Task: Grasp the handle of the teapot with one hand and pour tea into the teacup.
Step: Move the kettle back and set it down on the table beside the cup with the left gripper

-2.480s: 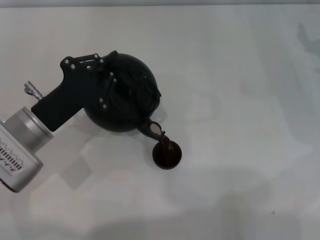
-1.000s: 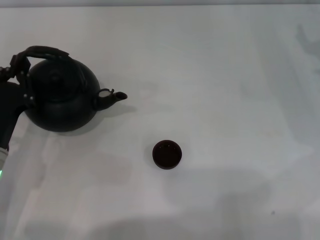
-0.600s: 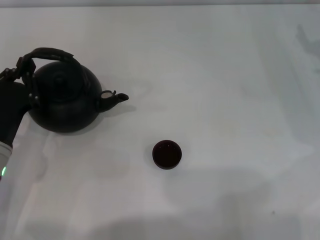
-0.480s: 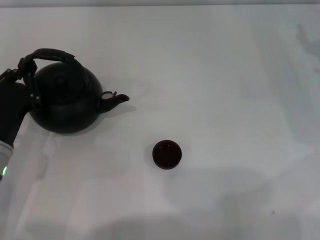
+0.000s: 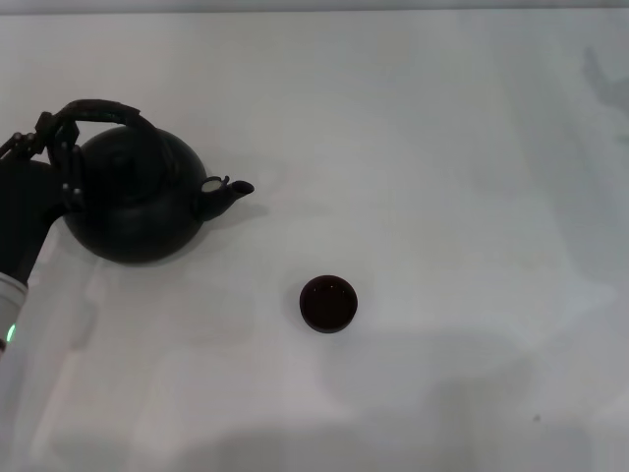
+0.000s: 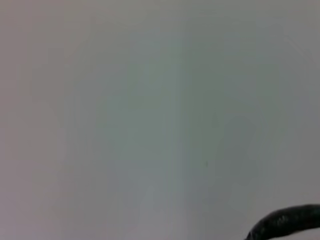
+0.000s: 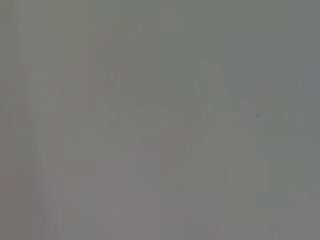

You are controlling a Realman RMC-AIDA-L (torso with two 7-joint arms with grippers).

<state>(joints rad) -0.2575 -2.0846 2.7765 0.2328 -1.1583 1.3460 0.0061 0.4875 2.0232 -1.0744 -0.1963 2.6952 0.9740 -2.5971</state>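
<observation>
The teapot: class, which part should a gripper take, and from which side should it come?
Probably the handle, the hoop arching clear above the teapot. Come from the robot's left, opposite the spout, where the left gripper already sits at the hoop's end.

No readable text, labels, brands, numbers or signs are showing in any view.
</observation>
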